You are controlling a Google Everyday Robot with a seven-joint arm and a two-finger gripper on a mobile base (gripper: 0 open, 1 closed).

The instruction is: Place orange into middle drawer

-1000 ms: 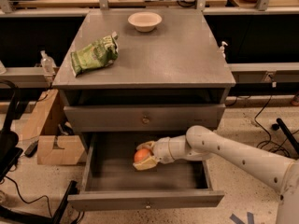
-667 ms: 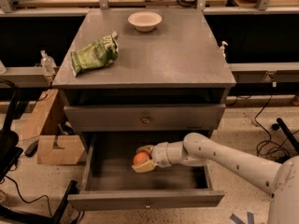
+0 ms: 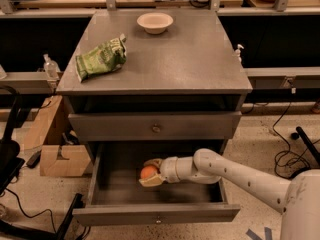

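You have the orange (image 3: 148, 172) inside the open middle drawer (image 3: 115, 216), over the left-centre part of its tray, and it sits between the two fingers of the claw (image 3: 146, 173). One tan finger (image 3: 153, 162) arches over the fruit and the other runs beneath it, and the claw is starting to open around the orange. You cannot tell whether the orange touches the tray floor or hangs just above it. The white arm (image 3: 235, 176) reaches in from the lower right, crossing the drawer's right side. The drawer is pulled well out, with its small round knob (image 3: 158, 219) centred on the front panel nearest you. Directly above it, the other drawer front (image 3: 200, 126) is shut and has its own knob (image 3: 156, 128). On the counter (image 3: 190, 59), a green snack bag (image 3: 101, 60) lies near the left edge and a white bowl (image 3: 155, 22) stands toward the back, well apart from each other. A cardboard box (image 3: 62, 160) rests on the floor to the left of the cabinet.
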